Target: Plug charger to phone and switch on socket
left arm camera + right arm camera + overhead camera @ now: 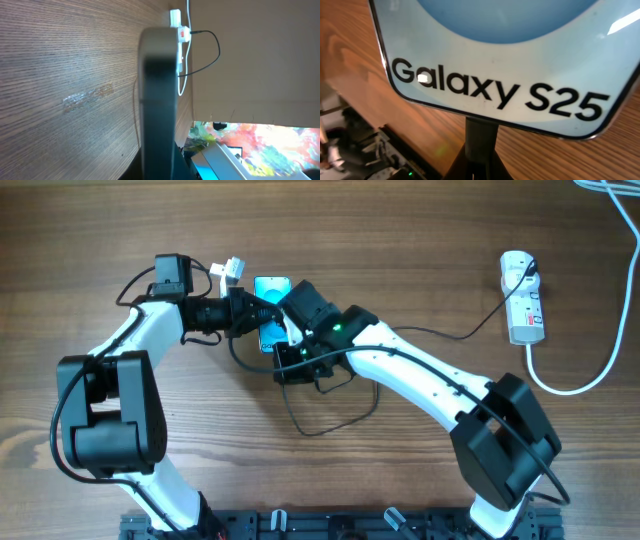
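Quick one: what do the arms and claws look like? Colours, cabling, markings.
Left arm and right arm: white rounded link shells, chunky black joint housings. Left claw and right claw are black. Thin black cables run along the links. A green light glows near the right wrist. No lettering visible.

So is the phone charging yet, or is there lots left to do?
Not yet. Done: the charger is already plugged into the socket. In hand: the left gripper holds the phone while the right gripper holds the charger's tip at its bottom edge; I can't tell if it's fully in. Left: switching the socket on.
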